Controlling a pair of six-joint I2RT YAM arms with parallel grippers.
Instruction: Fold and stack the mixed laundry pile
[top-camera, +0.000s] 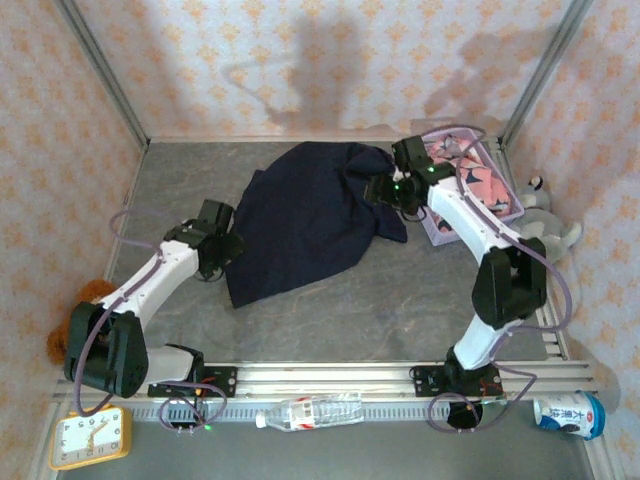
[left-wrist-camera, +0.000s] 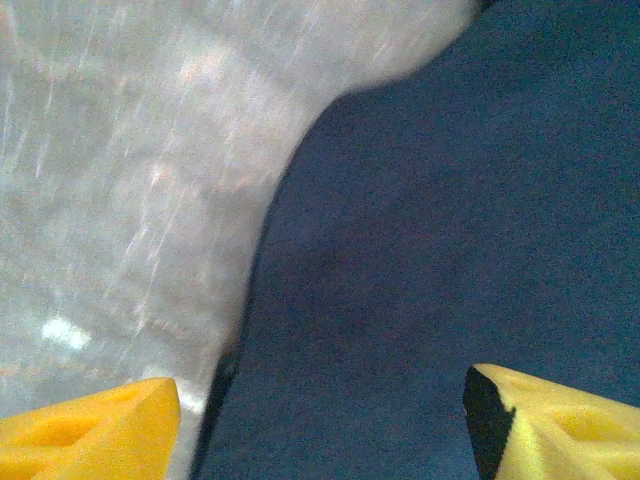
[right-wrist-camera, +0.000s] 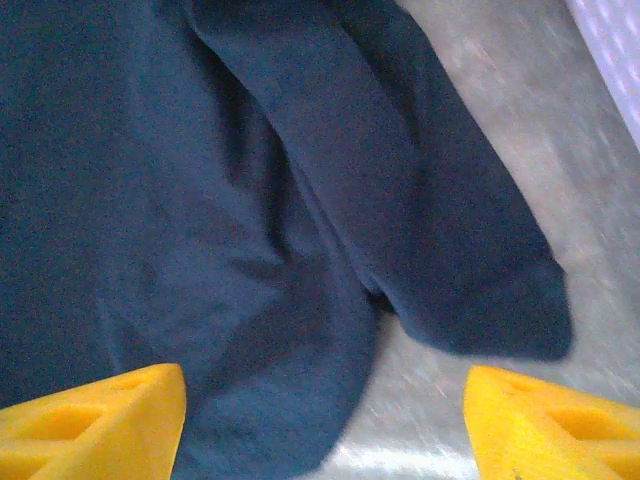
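The lavender plastic basket (top-camera: 517, 200) stood at the far right of the grey tabletop (top-camera: 400, 310). The salmon-pink cloth printed with navy-and-white shark shapes (top-camera: 485, 190) lay inside it, partly behind my right arm. The large plain dark navy cloth (top-camera: 310, 220) lay outside the basket, spread loosely across the middle of the tabletop, with its far right corner just beside the basket.

My left pincer (top-camera: 215, 255) hung over that cloth's left edge. From its wrist I saw its yellow fingertips (left-wrist-camera: 90, 430) wide apart, gripping nothing, with the cloth's border running between them and bare tabletop to the left. My right pincer (top-camera: 385, 190) hung over the cloth's right side. Its fingers (right-wrist-camera: 90, 425) were equally wide and empty, above a folded flap that ended on bare tabletop.

Open room lay along the near side and the far left of the tabletop.

I counted two garments, one basket, one grey plush toy (top-camera: 548, 215) beside the basket, one yellow alarm clock (top-camera: 90, 438) and one clear plastic bottle (top-camera: 310, 412) in front of my bases.
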